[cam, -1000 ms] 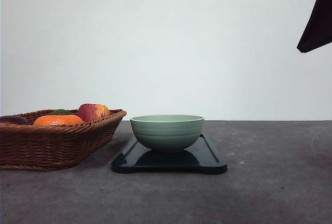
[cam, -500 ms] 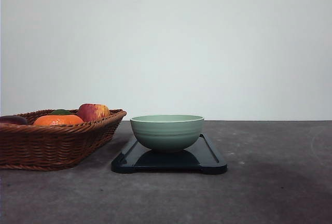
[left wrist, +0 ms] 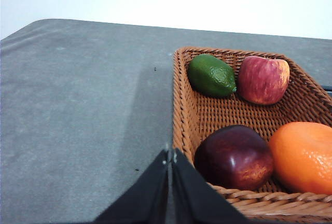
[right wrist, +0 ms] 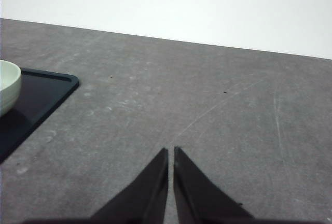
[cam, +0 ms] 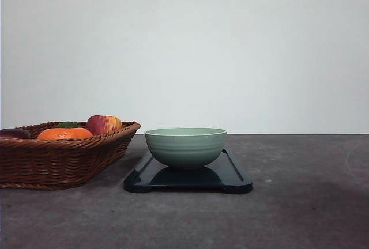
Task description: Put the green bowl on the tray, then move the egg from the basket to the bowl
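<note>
Green bowl (cam: 185,146) on tray (cam: 232,175) | left fingers (left wrist: 179,182) together | right fingers (right wrist: 181,182) together

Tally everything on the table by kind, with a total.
Fruit in the basket: 4 (lime, red apple, dark red apple, orange)
Basket: 1
Green bowl: 1
Tray: 1
Total: 7
</note>
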Tool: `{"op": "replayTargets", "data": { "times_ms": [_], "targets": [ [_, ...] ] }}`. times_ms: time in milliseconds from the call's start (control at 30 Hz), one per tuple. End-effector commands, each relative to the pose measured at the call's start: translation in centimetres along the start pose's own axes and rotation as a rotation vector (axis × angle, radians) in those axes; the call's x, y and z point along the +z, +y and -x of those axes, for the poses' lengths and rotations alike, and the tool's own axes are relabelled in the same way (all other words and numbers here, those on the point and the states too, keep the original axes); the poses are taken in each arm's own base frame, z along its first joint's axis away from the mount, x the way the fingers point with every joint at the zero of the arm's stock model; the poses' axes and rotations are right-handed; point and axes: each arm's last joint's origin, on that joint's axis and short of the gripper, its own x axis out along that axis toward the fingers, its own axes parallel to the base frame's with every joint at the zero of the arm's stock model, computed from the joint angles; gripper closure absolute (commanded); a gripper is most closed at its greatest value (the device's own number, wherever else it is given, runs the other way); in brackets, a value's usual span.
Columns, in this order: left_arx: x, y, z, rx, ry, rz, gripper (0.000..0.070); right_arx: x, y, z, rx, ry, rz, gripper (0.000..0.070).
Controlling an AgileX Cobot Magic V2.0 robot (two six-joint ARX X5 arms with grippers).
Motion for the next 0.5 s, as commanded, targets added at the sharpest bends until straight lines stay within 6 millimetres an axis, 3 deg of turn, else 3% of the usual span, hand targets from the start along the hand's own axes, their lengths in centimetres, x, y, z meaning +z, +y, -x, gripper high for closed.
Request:
{"op": "replayTargets", "data": {
  "times_ms": [0, 467],
  "targets": [
    [-0.64, 0.05, -0.18, 0.001, 0.022, -0.007, 0.07, 0.01, -0.01, -0.04, -0.004, -0.011, -0.013, 0.069],
    [-0.64, 0.05, -0.18, 0.002, 0.022, -0.007, 0.07, 0.0, -0.01, -0.04, -0.004, -0.011, -0.013, 0.069]
  ]
}}
